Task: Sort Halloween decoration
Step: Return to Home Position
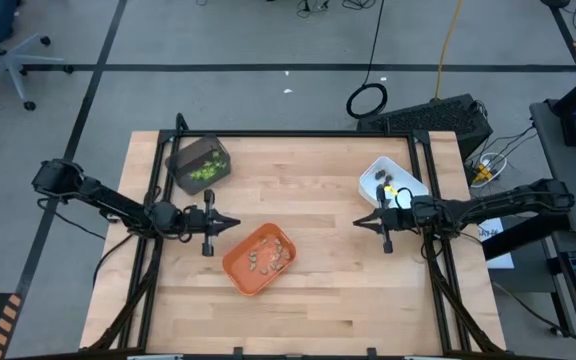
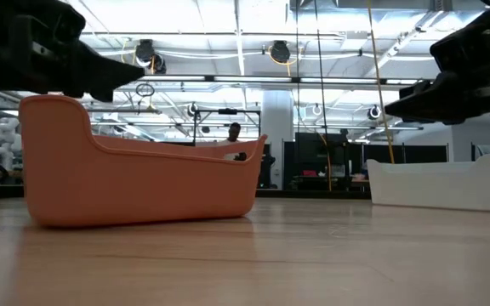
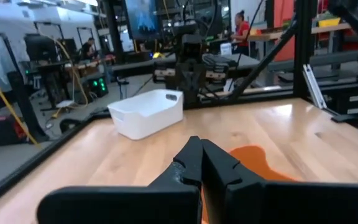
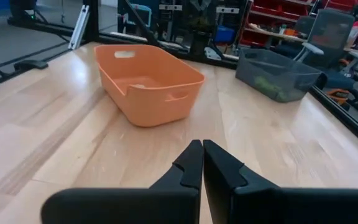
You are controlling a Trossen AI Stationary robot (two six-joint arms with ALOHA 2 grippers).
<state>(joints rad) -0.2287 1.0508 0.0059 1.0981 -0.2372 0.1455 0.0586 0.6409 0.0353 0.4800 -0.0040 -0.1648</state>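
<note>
Left gripper (image 1: 232,222) and right gripper (image 1: 358,222) hover mid-frame, closed and empty, the Halloween decoration (image 1: 204,172) lying in 3 trays (image 1: 233,268) on the worktop (image 1: 318,320), so I reckon only the retreat home is left.

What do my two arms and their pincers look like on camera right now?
The left arm and right arm, one at each side of the table, are dark, slim and jointed. The left pincer and right pincer each have two matte black fingers tapering to a pointed wedge. No markings can be made out.
</note>
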